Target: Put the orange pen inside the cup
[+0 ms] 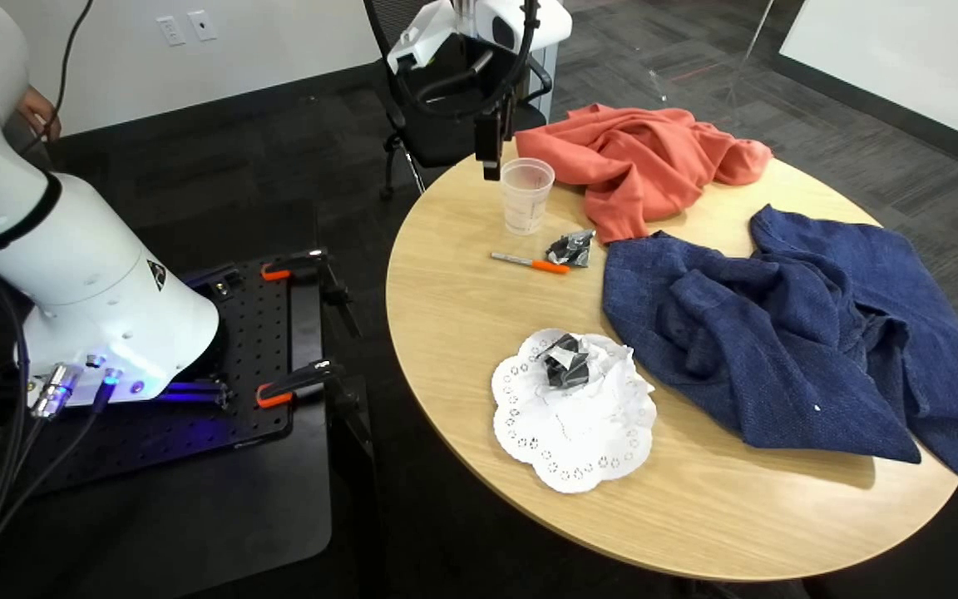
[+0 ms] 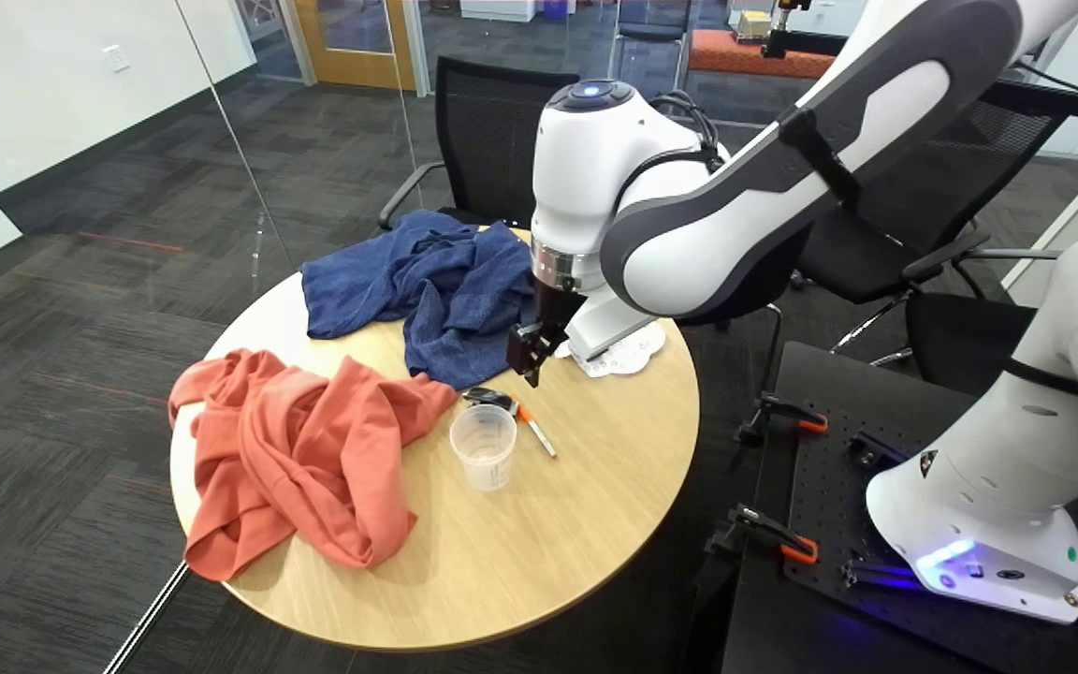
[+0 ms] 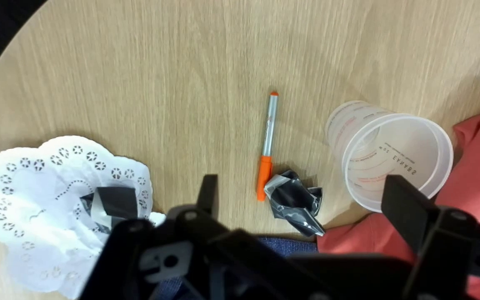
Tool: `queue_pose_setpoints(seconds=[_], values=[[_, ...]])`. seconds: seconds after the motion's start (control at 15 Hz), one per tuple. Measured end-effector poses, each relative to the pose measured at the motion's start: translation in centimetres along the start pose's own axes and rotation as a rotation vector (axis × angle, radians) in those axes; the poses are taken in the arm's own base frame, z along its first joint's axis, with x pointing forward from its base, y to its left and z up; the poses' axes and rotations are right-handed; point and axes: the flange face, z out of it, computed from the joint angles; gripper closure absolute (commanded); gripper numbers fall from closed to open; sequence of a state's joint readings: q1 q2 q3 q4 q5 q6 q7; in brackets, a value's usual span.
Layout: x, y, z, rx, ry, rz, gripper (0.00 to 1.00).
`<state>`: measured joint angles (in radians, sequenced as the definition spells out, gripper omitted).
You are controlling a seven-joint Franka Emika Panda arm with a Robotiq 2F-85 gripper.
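My hand (image 3: 302, 183) is spread wide, holding only air: in the wrist view my two fingers (image 3: 208, 193) stand well apart, with the table (image 3: 206, 91) showing through between them. In an exterior view I hang above the tabletop. From the wrist, one finger overlaps the rim of the cup (image 1: 525, 195), but an exterior view shows my hand apart from it.

The orange pen (image 3: 268, 146) lies flat on the table, outside the cup. In the wrist view its orange end shows in the gap between my fingertips and its silver barrel points away from me. That orange end is just beside a crumpled dark scrap (image 3: 292, 202); I cannot tell whether they touch.

The cup, clear plastic, stands upright near the pen, with a red cloth (image 1: 654, 158) bunched close by. A blue cloth (image 1: 745, 358) is heaped alongside the red one, and a white doily (image 1: 541, 433) bears a second dark scrap (image 1: 566, 362).
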<state>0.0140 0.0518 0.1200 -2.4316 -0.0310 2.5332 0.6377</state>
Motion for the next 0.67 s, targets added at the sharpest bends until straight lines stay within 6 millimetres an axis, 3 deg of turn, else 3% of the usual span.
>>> queue_pose_setpoints(seconds=[0.2,0.67], values=[[1.0,0.9,1.5,-0.012,-0.023,0.011,0.0],[4.5,2.1,7.8,-0.005,-0.076,0.021,0.0]])
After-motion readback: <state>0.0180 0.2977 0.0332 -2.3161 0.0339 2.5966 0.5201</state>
